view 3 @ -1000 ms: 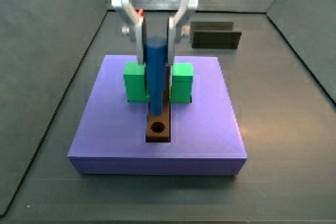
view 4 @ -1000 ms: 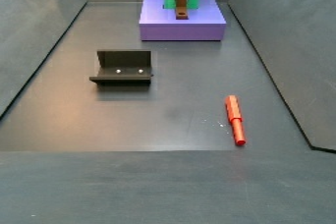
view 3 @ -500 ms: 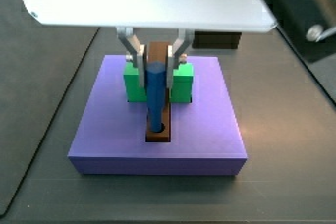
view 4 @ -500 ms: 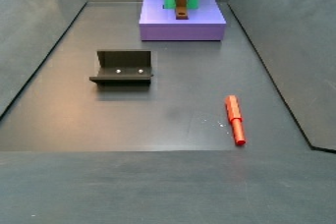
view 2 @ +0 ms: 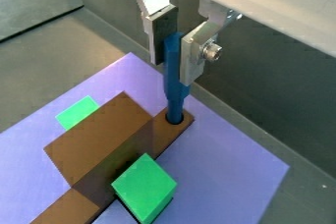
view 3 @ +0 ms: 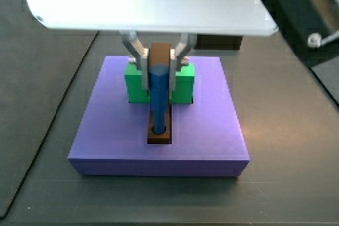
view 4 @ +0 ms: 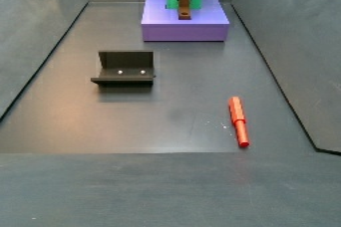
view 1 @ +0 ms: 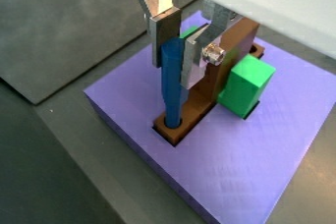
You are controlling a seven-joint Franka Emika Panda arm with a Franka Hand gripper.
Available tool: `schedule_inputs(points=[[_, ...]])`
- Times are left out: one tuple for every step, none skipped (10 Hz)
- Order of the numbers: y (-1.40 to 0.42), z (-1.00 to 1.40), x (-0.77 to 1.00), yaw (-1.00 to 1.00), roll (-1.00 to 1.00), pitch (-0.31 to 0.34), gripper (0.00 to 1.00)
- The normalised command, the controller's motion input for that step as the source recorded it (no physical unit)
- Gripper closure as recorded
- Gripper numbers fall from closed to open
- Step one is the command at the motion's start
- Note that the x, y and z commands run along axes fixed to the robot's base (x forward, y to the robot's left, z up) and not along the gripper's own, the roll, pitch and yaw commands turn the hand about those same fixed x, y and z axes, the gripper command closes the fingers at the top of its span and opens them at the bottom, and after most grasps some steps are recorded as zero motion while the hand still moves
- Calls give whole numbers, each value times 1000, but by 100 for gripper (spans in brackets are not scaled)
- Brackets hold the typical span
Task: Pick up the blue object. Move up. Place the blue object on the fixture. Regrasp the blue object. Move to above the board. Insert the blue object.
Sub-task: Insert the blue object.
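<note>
My wrist views show the pincer (view 1: 184, 33) clamped on the upright blue peg (view 1: 172, 81), its tip in the brown bar's hole (view 2: 174, 120) on the board (view 1: 250, 169), while a side view adds fixture (view 4: 126, 68) and red peg (view 4: 238, 121).

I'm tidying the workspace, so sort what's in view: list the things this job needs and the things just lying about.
Part of the job:
- blue object, upright between the gripper fingers, lower end at the brown bar's hole
- board, purple, under the gripper
- brown bar on the board
- fixture, on the floor

Lying about:
- red peg, on the floor
- two green blocks: on the board, their role unclear
</note>
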Motion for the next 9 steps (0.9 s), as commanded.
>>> schedule_inputs(points=[[0, -206, 71, 0, 41, 0, 100], [0, -200, 0, 0, 70, -10, 100], [-6, -220, 0, 0, 156, -30, 100], [-14, -226, 0, 0, 216, -40, 100], [0, -217, 0, 0, 249, -43, 100], [-57, -191, 0, 0, 237, -41, 100], [-100, -211, 0, 0, 210, -57, 100], [-129, -266, 0, 0, 187, -53, 100], [-191, -231, 0, 0, 197, -59, 100]])
